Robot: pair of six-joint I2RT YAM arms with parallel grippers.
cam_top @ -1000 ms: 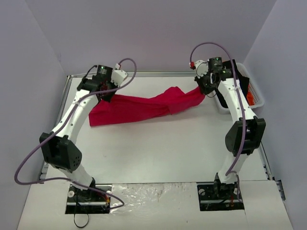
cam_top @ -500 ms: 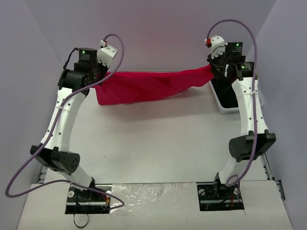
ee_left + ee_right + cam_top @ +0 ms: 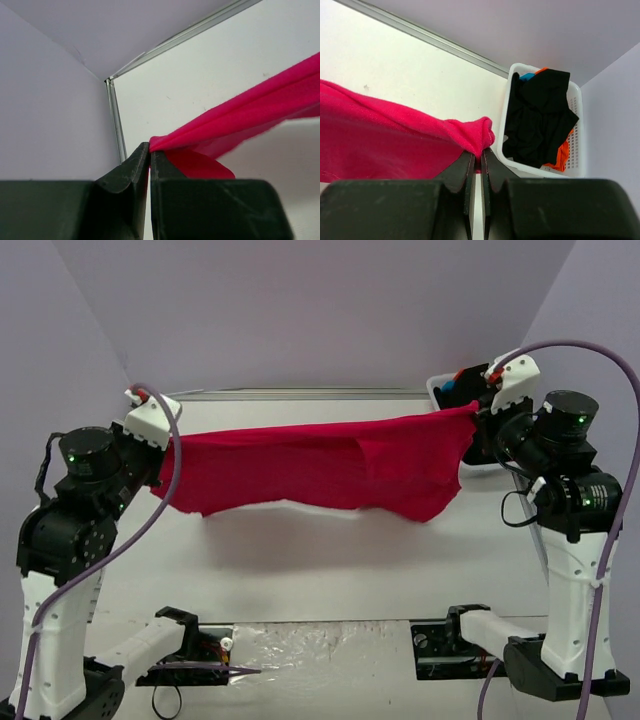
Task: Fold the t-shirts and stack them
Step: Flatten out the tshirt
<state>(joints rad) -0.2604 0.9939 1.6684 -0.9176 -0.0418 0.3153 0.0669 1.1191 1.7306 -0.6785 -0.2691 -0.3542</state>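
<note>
You have the crimson t-shirt (image 3: 320,468) spread wide across the middle of the top view, hanging above the white table (image 3: 330,560). Its upper edge is pulled nearly straight from left to right; the lower hem sags unevenly, lowest toward the right. The left gripper (image 3: 149,150) has its jaws pressed together on a pinch of red cloth at the shirt's left end (no gap shows between the fingers, lower centre of the left wrist view). The right gripper (image 3: 481,156) is likewise clamped on a bunched fold at the shirt's right end. The white slatted basket (image 3: 575,170) sits at the upper right of the right wrist view. It holds a black shirt (image 3: 540,115), with orange cloth (image 3: 562,155) and a bit of blue cloth (image 3: 526,76) showing at its edges.
</note>
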